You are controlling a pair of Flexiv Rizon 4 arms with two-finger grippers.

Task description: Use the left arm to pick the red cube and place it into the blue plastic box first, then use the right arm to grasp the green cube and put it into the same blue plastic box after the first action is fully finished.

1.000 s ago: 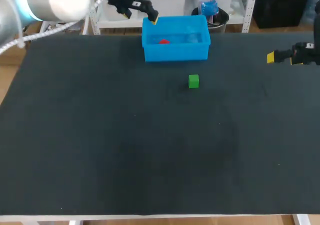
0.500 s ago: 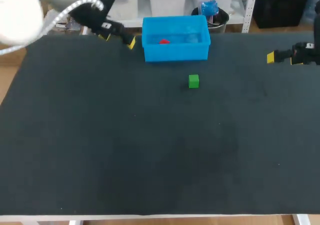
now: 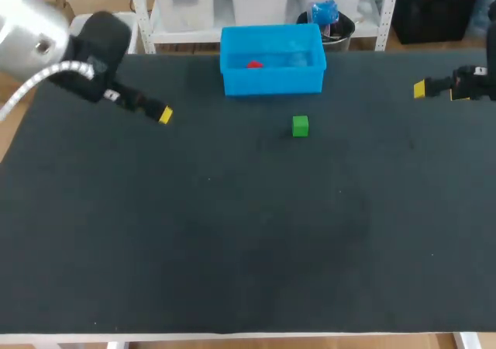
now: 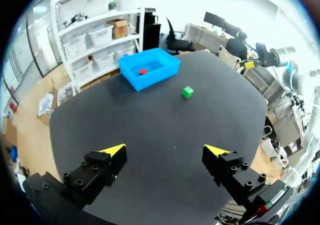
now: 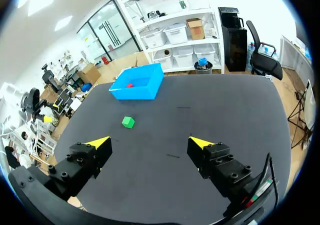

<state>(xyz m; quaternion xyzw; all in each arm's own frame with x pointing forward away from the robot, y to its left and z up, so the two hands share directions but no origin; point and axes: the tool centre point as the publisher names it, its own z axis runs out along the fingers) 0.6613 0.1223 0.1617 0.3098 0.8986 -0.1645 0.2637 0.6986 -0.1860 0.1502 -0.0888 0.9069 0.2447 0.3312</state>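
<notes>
Red cube [image 3: 254, 64] lies inside the blue plastic box [image 3: 271, 81], well ahead of my wide, empty left gripper [image 4: 165, 149]; my right gripper [image 5: 150, 142] is also wide.

The left gripper [image 4: 166, 150] hangs empty, its fingers spread wide; the right gripper [image 5: 149, 143] hangs likewise, wide and empty.

My head camera looks down from above and behind on the whole table [image 3: 232, 248]. The wrist cameras look out past my left gripper [image 4: 165, 149] and right gripper [image 5: 149, 142], both held high. All views share the far blue plastic box [image 4: 150, 80], the green cube [image 4: 187, 91] and, seemingly, a red cube [image 4: 143, 71].
</notes>
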